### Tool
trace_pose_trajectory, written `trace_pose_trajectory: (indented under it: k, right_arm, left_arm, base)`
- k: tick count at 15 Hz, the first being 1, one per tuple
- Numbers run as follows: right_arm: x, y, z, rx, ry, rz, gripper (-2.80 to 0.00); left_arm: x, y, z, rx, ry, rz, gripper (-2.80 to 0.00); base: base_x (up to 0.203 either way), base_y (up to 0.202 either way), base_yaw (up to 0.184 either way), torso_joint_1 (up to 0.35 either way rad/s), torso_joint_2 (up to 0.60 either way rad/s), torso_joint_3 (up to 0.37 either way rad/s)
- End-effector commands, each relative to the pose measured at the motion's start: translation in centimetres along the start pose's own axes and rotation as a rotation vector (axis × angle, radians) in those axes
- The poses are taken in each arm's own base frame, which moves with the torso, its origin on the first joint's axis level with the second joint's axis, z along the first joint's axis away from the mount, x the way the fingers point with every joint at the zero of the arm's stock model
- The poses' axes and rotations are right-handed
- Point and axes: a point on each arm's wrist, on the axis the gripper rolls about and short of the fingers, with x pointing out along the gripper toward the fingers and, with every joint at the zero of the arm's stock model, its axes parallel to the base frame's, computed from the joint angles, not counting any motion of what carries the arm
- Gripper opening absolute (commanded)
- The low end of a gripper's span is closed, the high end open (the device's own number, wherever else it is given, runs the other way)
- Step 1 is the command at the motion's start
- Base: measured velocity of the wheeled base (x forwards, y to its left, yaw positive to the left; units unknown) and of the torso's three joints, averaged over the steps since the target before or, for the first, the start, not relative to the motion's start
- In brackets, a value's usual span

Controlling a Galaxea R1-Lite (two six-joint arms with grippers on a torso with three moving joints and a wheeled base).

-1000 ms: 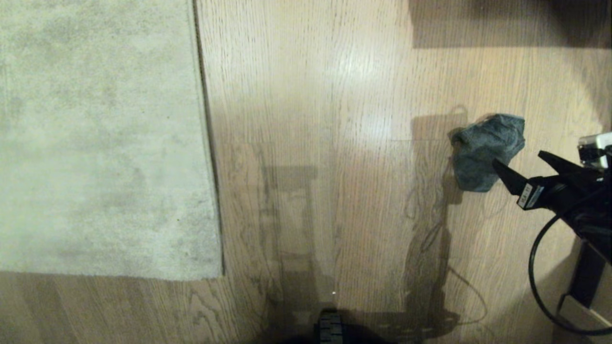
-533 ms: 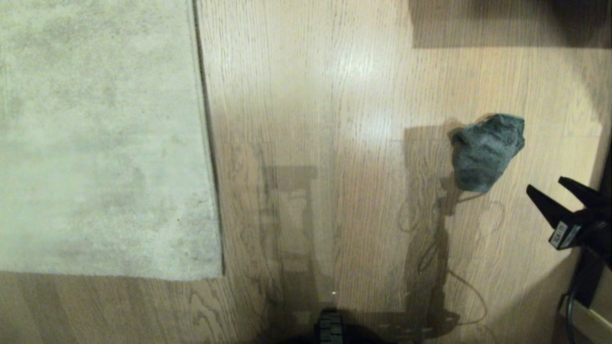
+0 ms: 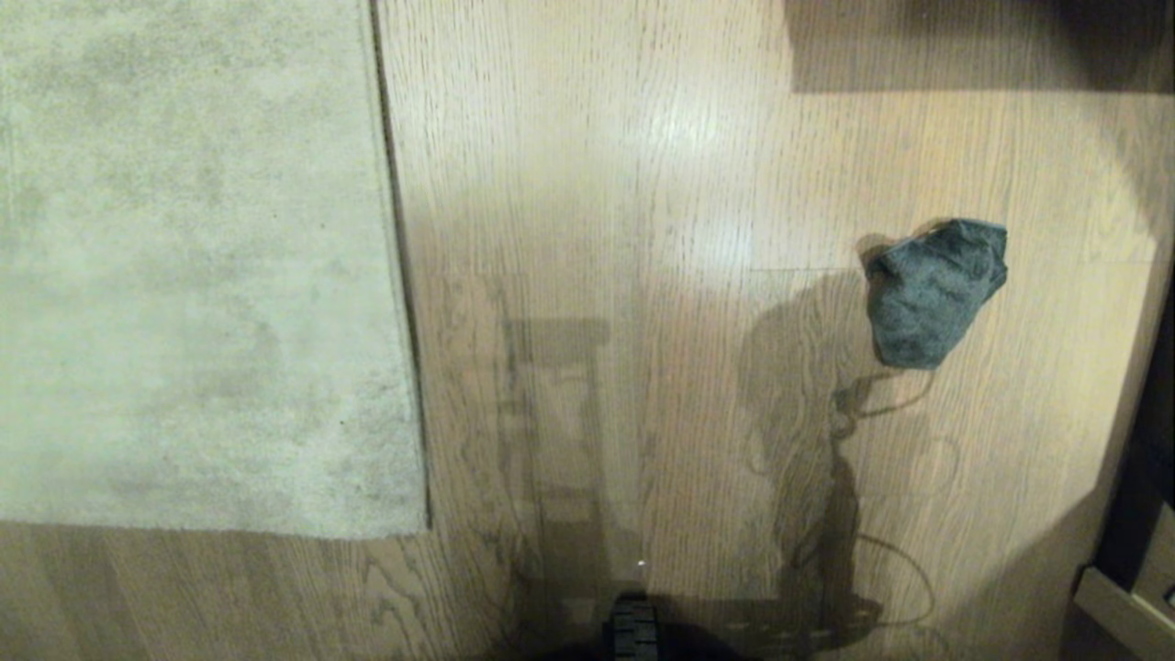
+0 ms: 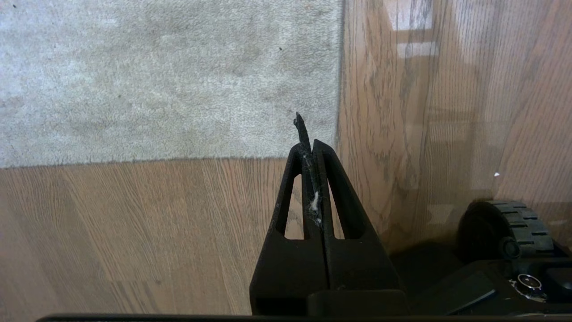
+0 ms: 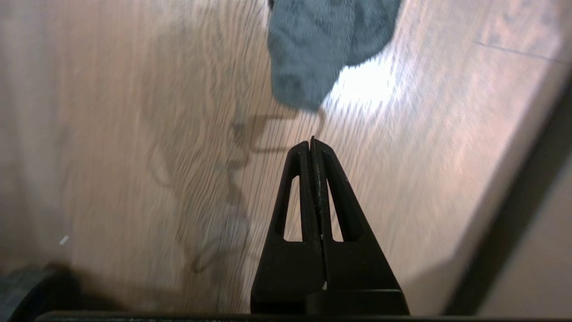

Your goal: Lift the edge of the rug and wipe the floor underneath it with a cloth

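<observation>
The rug (image 3: 184,275) lies flat at the left, its straight rug edge (image 3: 397,275) and near corner (image 3: 424,528) resting on the floor (image 3: 643,229) of wood-grain planks. A crumpled dark grey cloth (image 3: 932,289) sits on the floor at the right, held by nothing. Neither gripper shows in the head view. My right gripper (image 5: 311,142) is shut and empty, hanging above bare floor a short way from the cloth (image 5: 319,44). My left gripper (image 4: 308,143) is shut and empty, parked over the floor near the rug corner (image 4: 337,152).
A dark furniture edge (image 3: 1129,514) runs down the right side, with a pale base (image 3: 1115,610) at the bottom right. A wheel of my base (image 3: 632,629) shows at the bottom middle. Dark shadow fills the top right.
The right gripper, open beside the cloth a second ago, drew back out of the head view and shut. The cloth stayed on the floor where it was. The rug did not move.
</observation>
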Motion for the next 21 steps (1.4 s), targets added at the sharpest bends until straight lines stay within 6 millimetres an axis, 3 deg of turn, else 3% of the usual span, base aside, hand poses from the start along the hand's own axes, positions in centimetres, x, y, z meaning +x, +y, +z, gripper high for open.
trace_pose_trajectory:
  k: [1,3,6,21]
  right_arm:
    - [-5.8,0.5,-0.6,-0.009,-0.099,-0.021,-2.8]
    - [-9.0,1.2,-2.7,-0.012,-0.084,-0.025,-2.8]
    - [-10.9,1.9,-6.1,0.012,0.09,-0.031,-2.8]
    - [-10.9,1.9,-6.1,0.021,0.092,-0.021,-2.8]
  left_arm:
    - [0.0,0.0,0.0,0.0,0.002,-0.001,-2.8]
    - [0.0,0.0,0.0,-0.001,0.0,0.0,-2.8]
    - [0.0,0.0,0.0,-0.001,0.0,0.0,-2.8]
    - [0.0,0.0,0.0,-0.001,0.0,0.0,-2.8]
  base:
    - [0.0,0.0,0.0,0.0,0.0,0.0]
    - [0.0,0.0,0.0,0.0,0.0,0.0]
    - [0.0,0.0,0.0,0.0,0.0,0.0]
    - [0.0,0.0,0.0,0.0,0.0,0.0]
